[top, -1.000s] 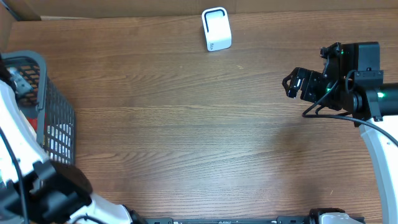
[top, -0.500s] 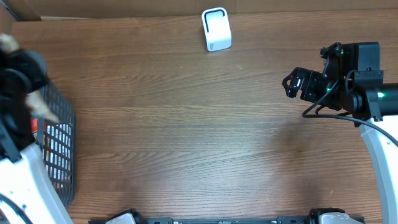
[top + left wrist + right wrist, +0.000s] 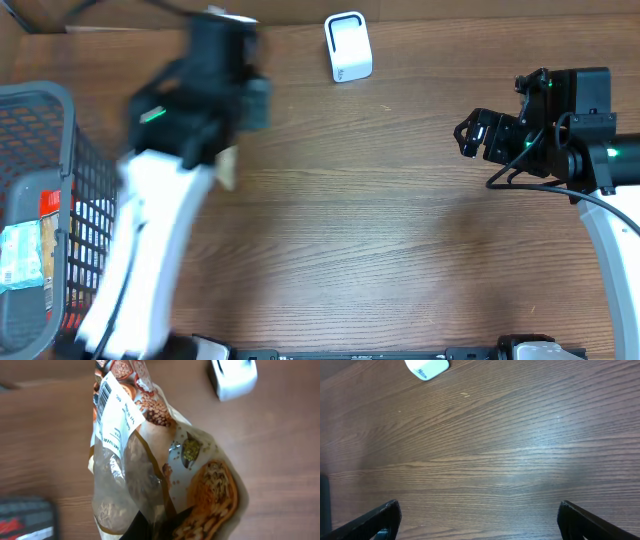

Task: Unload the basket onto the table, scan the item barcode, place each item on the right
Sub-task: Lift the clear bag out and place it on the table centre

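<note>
My main worry is the grip: the left gripper (image 3: 156, 527) is clenched on just a pinch of crinkly film at one end of the snack bag (image 3: 165, 475), so the pouch hangs loose from the fingers and could slide out or twist if I swing it hard. The second worry is the read itself. The white barcode label (image 3: 112, 415) sits near the bag's far end and curls over a fold, so if it meets the scanner (image 3: 348, 46) creased or turned away, I'd expect no scan. The bag itself is in the air above the table (image 3: 350, 230), gripped at its near end and stretching away from the jaws. In the wrist view the scanner lies past that far end and off to the right, apart from the bag. Overhead, the left arm is badly blurred, so I can only say the bag seems to hang between the basket (image 3: 50, 120) and the scanner. The right gripper (image 3: 470, 134) waits well off to the side, spread wide and holding nothing.
</note>
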{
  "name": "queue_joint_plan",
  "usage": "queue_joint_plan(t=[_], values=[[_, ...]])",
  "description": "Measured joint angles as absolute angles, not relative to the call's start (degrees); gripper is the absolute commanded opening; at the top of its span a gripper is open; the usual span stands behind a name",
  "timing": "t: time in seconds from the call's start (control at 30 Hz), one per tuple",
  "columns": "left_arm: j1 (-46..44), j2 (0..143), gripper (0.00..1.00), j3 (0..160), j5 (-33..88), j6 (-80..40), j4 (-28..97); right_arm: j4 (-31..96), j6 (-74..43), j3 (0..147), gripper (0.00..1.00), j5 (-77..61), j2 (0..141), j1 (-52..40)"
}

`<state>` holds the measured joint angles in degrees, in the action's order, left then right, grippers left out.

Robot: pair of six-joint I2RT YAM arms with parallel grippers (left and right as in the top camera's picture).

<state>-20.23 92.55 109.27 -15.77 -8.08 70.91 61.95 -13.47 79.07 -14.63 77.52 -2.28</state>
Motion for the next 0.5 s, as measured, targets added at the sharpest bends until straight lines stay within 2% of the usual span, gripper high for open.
queue_joint_plan(t=[0.2,0.27,0.3,0.5], values=[[-28.8,108.6,0.04,104.2,-18.0,-8.6,66.0,62.0,-13.5,79.1,1.00,-14.6,77.5,-2.3],[-30.5,112.8,0.09,104.2,-18.3,-8.7,64.2,61.9,-13.5,79.1,1.00,-14.6,77.5,-2.3],[-31.3,114.5,0.21,104.2,-18.3,-8.9,63.6,61.9,-13.5,79.1,1.00,-14.6,77.5,-2.3],[-32.9,118.2,0.74,103.7,-16.9,-11.4,62.1,61.9,-13.5,79.1,1.00,-14.6,77.5,-2.3]])
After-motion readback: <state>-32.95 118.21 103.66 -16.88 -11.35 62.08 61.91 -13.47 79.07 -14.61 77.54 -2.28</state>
